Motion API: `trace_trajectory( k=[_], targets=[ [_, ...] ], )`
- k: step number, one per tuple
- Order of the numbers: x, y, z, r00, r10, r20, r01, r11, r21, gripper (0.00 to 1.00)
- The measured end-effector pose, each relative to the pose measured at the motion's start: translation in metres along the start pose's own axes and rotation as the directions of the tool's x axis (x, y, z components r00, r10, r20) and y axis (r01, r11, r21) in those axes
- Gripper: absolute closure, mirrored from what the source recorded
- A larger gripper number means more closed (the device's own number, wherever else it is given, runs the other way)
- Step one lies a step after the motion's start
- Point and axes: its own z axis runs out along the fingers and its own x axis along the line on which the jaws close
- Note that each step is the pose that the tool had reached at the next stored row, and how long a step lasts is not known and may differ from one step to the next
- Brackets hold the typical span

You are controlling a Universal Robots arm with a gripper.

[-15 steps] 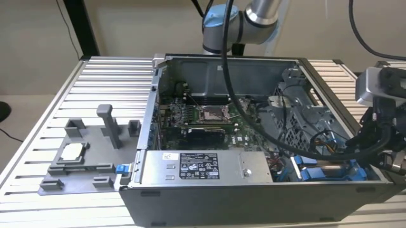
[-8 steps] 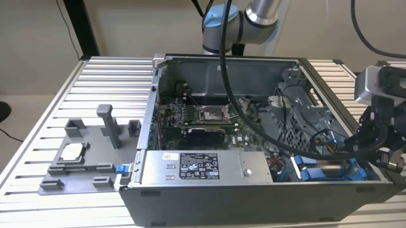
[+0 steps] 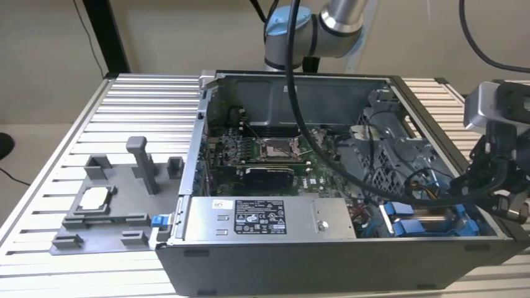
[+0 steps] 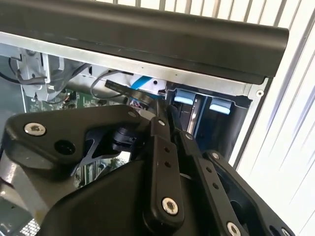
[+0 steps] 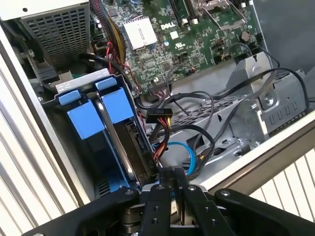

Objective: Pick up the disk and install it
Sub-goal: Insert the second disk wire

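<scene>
PC case (image 3: 273, 267) on table (image 3: 141, 105); fixture tray (image 3: 112, 233) at its exterior-view left; PSU (image 3: 265, 217) inside case, front.

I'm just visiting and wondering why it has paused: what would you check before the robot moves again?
1. Computer case open, drive bay reachable: ok.
2. Disk sits in the bay beside another blue carrier: ok.
3. Disk pushed fully home: cannot tell.
4. Gripper shut and holding nothing: ok.
5. Room around the gripper: not ok, the coloured cables lie right beside it.
6. Arm's own black cable hangs in the air above the case: ok.
</scene>
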Motion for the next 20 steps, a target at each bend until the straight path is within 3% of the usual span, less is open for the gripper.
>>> trace_trajectory(
  k=[3, 13, 16, 20],
  targets=[
    [0.0017, 0.0048, -0.0016, 1.0, -0.004, -0.0007, 0.004, 1.0, -0.0013, 1.0],
    [0.0104, 0.0243, -0.0039, 0.9995, -0.03, -0.0128, 0.029, 0.9996, -0.0053, 1.0],
    [0.0123, 0.0286, -0.0042, 0.999, -0.039, -0.0204, 0.039, 0.9992, -0.0038, 1.0],
    [0.0148, 0.0339, -0.0047, 0.9986, -0.049, -0.0228, 0.049, 0.9988, 0.0001, 1.0]
  ],
)
